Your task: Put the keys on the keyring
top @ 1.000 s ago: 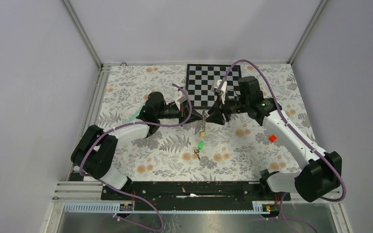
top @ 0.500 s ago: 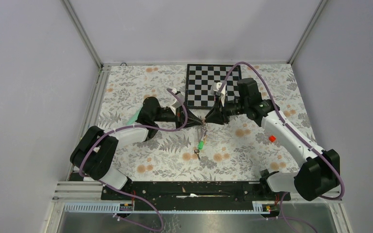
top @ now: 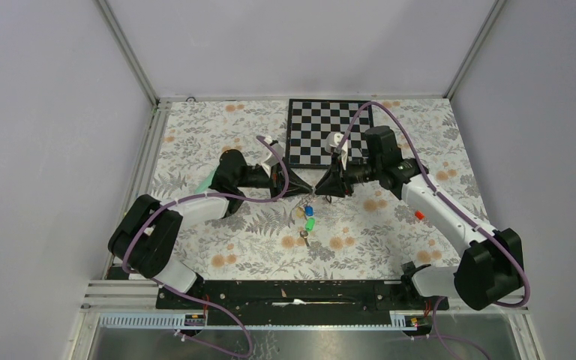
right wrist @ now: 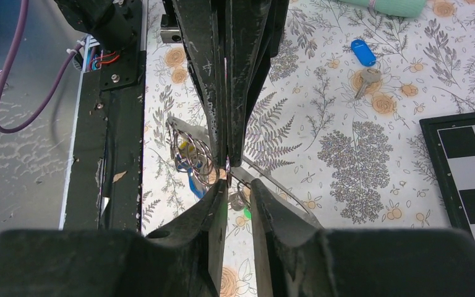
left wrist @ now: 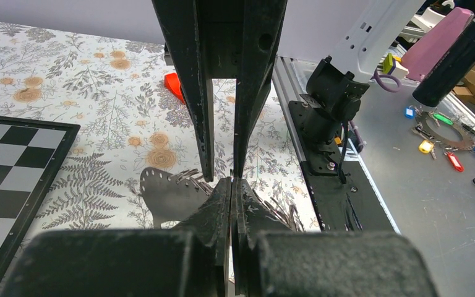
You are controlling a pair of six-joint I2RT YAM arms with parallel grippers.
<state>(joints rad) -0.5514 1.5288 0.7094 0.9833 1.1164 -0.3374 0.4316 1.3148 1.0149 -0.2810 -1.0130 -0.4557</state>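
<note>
As the left gripper [left wrist: 232, 185] clenches the keyring [right wrist: 205, 166], two hang there: one blue key [top: 309, 211], one yellow key [top: 301, 214]. One green key [top: 310, 223] and a second blue key [right wrist: 363, 52] lie on the table [top: 217, 225]; right gripper [right wrist: 238, 189] narrowly parted, grip unclear.

keyring [right wrist: 193, 162]: shiny silvery metal | keys [top: 310, 223]: glossy coloured plastic heads | left gripper [left wrist: 231, 184]: matt black, scuffed

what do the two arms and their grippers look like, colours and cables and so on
Both the left arm and right arm have white links between bulky black joints. A purple cable loops along each. The left gripper and right gripper are black, with long flat scuffed fingers tapering to tips.
</note>
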